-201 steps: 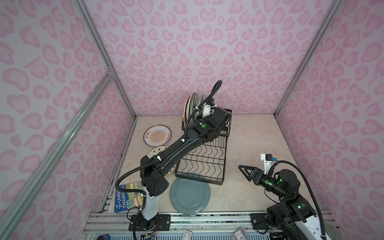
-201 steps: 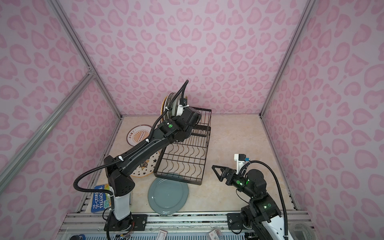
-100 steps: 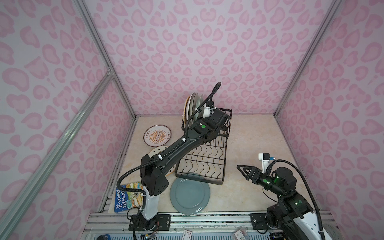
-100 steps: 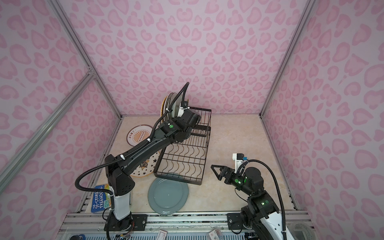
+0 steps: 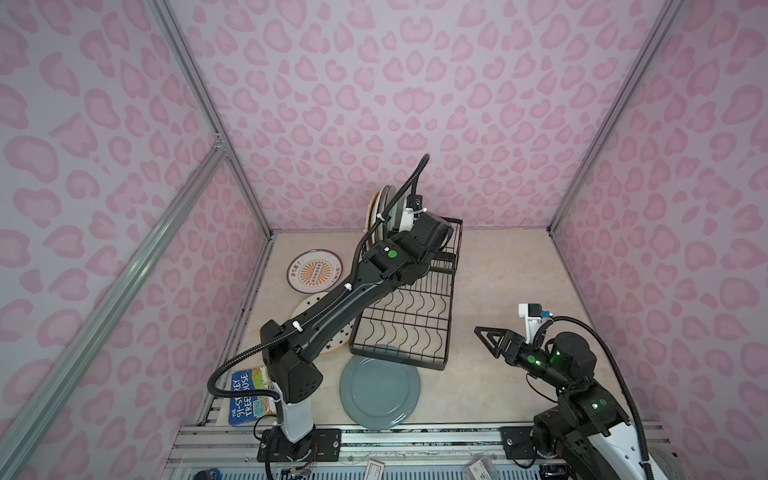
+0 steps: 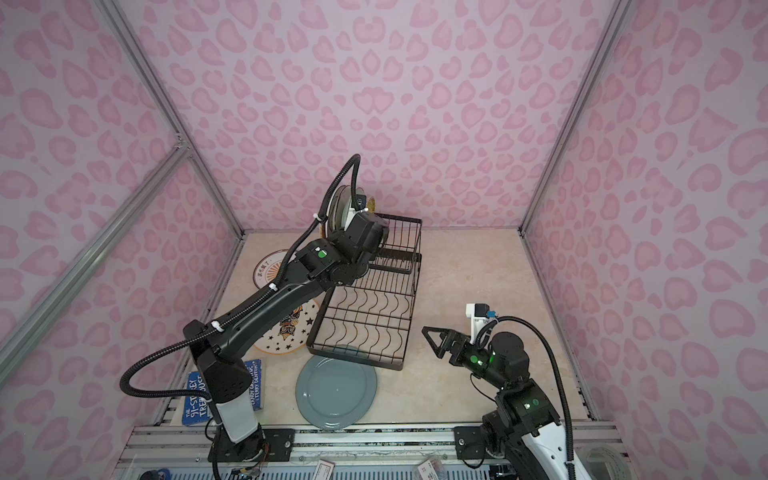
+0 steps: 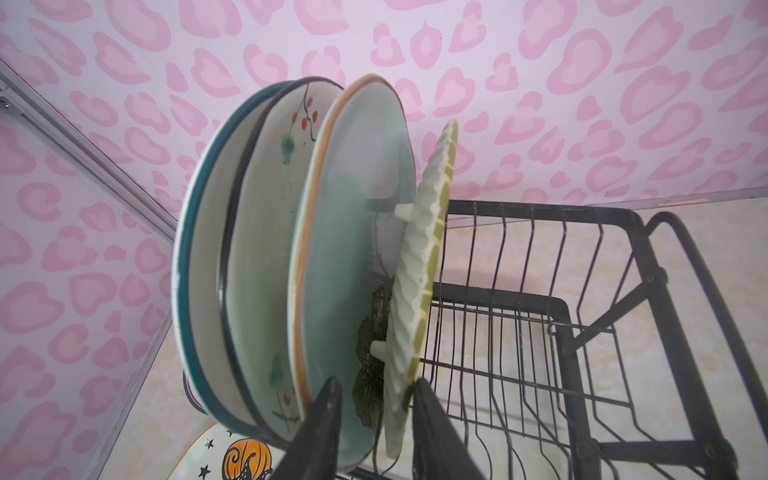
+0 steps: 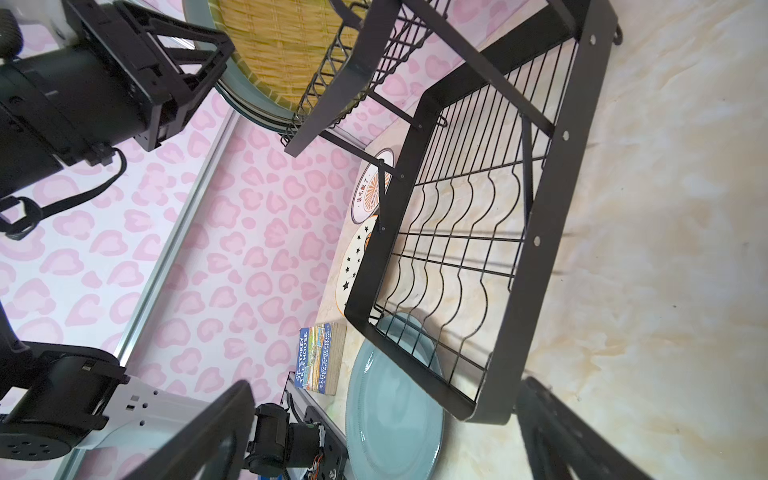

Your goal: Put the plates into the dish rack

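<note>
The black dish rack point(image 5: 397, 361) point(image 6: 357, 362) stands mid-table. Several plates stand on edge in its raised tier point(image 7: 561, 307): a woven yellow plate point(image 7: 424, 257), a pale blue one point(image 7: 357, 232), a sprig one point(image 7: 270, 208) and a teal-rimmed one point(image 7: 199, 208). My left gripper point(image 7: 376, 382) is open, its jaws either side of the yellow plate's rim. A teal-grey plate point(image 5: 379, 390) point(image 8: 390, 415) lies flat with its far edge under the rack's front. A star plate point(image 6: 286, 332) and a sunburst plate point(image 5: 314, 270) lie left of the rack. My right gripper point(image 5: 484, 332) point(image 8: 386, 384) hovers open, empty, right of the rack.
A blue-covered book point(image 5: 247, 397) point(image 8: 322, 357) lies at the front left beside the left arm's base. The left arm stretches over the star plate and the rack's left side. Pink patterned walls close in the table on three sides.
The left jaws have opened from shut around the yellow plate's rim, and the plate stays standing in the rack. The right arm has barely shifted.
</note>
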Tool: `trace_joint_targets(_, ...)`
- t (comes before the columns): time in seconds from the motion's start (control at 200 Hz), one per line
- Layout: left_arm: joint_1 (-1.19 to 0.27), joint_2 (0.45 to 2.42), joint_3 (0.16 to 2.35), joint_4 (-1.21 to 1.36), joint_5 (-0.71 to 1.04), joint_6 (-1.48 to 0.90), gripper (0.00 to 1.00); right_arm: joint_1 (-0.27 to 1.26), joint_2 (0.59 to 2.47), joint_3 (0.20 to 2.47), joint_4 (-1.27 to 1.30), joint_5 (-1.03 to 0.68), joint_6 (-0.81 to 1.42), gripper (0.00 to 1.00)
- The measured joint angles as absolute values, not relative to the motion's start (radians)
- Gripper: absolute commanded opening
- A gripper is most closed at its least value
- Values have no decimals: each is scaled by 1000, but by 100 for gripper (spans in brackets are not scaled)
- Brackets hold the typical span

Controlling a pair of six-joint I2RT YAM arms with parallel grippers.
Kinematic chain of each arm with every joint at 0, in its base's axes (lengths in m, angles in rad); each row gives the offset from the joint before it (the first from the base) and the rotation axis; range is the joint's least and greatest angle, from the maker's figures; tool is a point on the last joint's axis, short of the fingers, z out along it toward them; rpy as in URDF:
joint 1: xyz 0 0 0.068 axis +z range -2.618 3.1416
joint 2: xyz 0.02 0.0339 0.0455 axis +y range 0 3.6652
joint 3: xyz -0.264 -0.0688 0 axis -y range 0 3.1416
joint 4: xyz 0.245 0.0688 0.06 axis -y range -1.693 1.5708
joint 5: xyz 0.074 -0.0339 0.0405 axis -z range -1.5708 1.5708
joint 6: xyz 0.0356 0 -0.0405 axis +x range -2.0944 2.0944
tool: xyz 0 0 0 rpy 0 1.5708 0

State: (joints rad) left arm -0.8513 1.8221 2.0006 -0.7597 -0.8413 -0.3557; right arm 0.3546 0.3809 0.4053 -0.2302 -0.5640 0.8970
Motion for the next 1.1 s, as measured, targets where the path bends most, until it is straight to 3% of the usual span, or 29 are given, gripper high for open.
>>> trace_joint_targets(0.585,-853,1763,2009,-766,-807,-338,31,358,469,383,-213,-524,879,98)
trace_joint_targets(0.92,-855,1569,1900,-751,-641,-339,35,390,620,387,-190,-450,815,96)
trace_joint_targets(1.035,-852,1441,1749,-732,-573,-346,46,422,707,399,-177,-403,785,96)
trace_joint_targets(1.1,-844,1349,1647,-723,-537,-360,57,438,762,406,-170,-378,770,96)
